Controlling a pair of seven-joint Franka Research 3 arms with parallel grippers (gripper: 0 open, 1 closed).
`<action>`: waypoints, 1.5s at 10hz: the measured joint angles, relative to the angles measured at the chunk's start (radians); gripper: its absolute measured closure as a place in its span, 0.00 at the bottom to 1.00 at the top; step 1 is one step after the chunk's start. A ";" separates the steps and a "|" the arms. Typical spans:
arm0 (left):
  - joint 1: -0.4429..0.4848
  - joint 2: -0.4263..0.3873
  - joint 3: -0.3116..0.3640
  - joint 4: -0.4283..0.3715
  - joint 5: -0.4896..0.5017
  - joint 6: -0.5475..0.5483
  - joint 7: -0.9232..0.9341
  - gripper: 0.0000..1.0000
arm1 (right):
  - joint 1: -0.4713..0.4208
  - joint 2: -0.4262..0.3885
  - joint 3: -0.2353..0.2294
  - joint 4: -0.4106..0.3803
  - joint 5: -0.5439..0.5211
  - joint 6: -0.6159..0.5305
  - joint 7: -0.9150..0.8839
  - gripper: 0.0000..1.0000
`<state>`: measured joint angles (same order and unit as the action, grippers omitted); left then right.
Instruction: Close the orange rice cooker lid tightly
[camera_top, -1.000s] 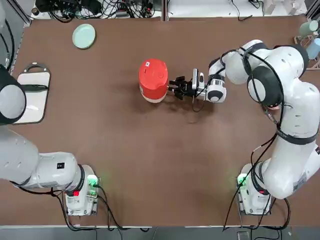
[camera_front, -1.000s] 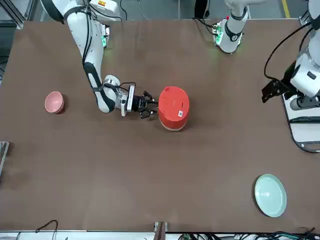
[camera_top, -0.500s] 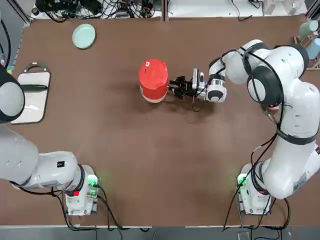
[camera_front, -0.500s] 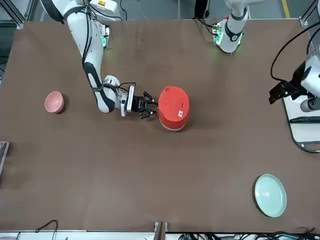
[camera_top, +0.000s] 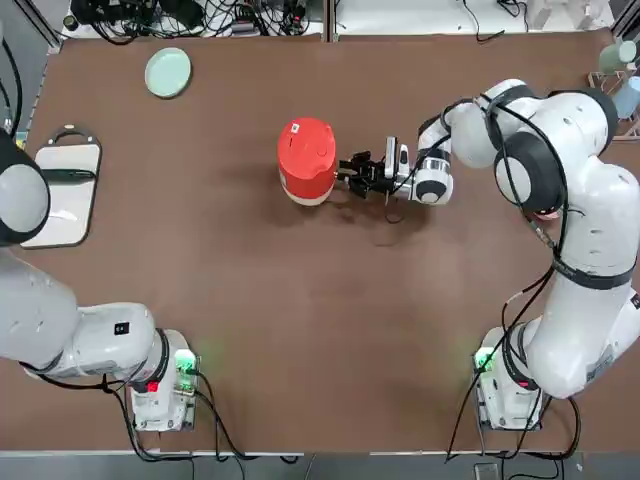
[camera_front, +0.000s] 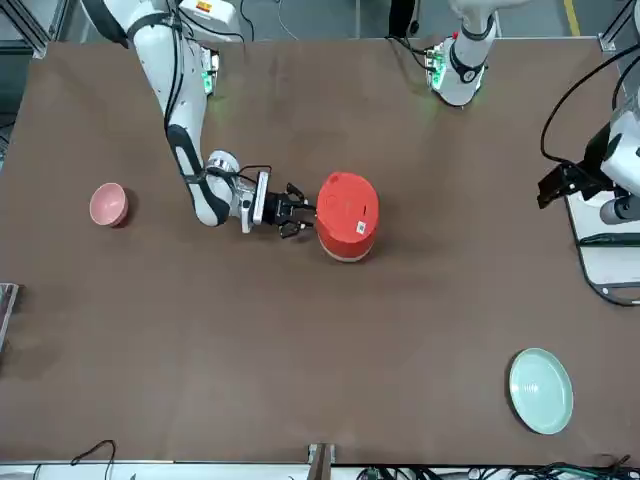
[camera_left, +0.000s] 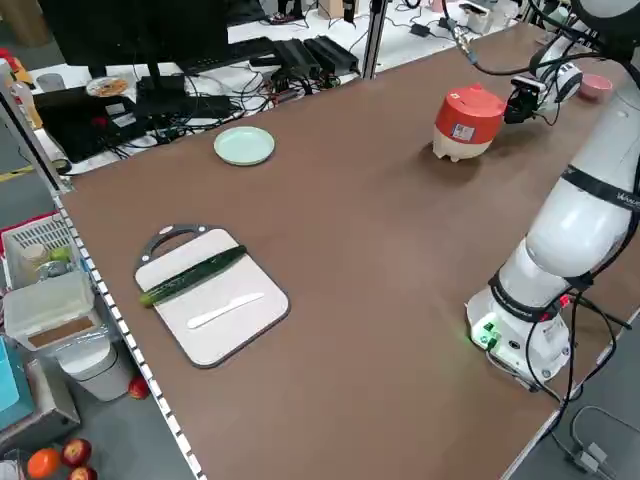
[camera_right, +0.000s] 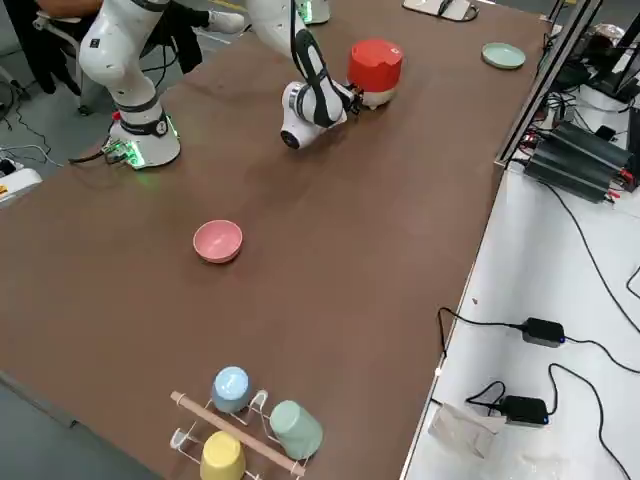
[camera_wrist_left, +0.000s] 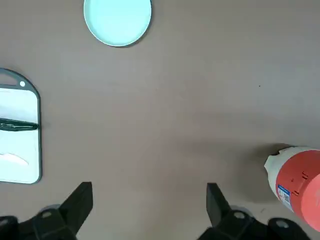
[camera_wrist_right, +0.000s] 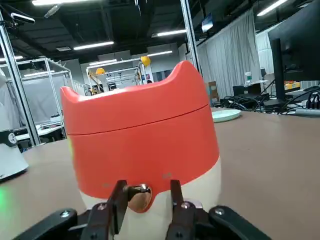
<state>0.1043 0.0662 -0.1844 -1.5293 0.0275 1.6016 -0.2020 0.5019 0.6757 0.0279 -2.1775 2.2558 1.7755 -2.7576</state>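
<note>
The orange rice cooker stands mid-table, and its lid lies down flat on the pot, white sticker upward. My right gripper reaches in level from the robot's right and sits against the cooker's side wall. In the right wrist view its fingers are shut to a narrow gap, one on each side of a small shiny knob low on the cooker's front. My left gripper hangs open and empty, high above the table's left part, far from the cooker.
A pale green plate lies at the far left corner. A cutting board with a cucumber and a knife sits at the left edge. A pink bowl rests at the robot's right, and a cup rack stands beyond it.
The left arm has drifted a little farther towards the robot's left. The right gripper and the cooker have stayed in place, and the right fingers have barely eased.
</note>
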 joint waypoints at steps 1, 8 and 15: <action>0.000 0.000 0.000 0.000 0.000 0.000 0.000 0.00 | 0.000 0.000 0.000 0.000 0.001 0.000 0.005 0.43; -0.016 0.000 -0.010 0.000 0.000 0.000 -0.002 0.00 | -0.052 0.000 -0.004 0.024 -0.011 -0.002 0.030 0.00; -0.016 0.000 -0.011 0.008 0.000 0.000 -0.002 0.00 | -0.215 -0.030 -0.061 0.227 -0.466 0.152 0.199 0.00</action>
<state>0.0882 0.0659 -0.1949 -1.5211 0.0270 1.6017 -0.2037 0.2868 0.6454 -0.0334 -1.9510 1.7902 1.9276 -2.5591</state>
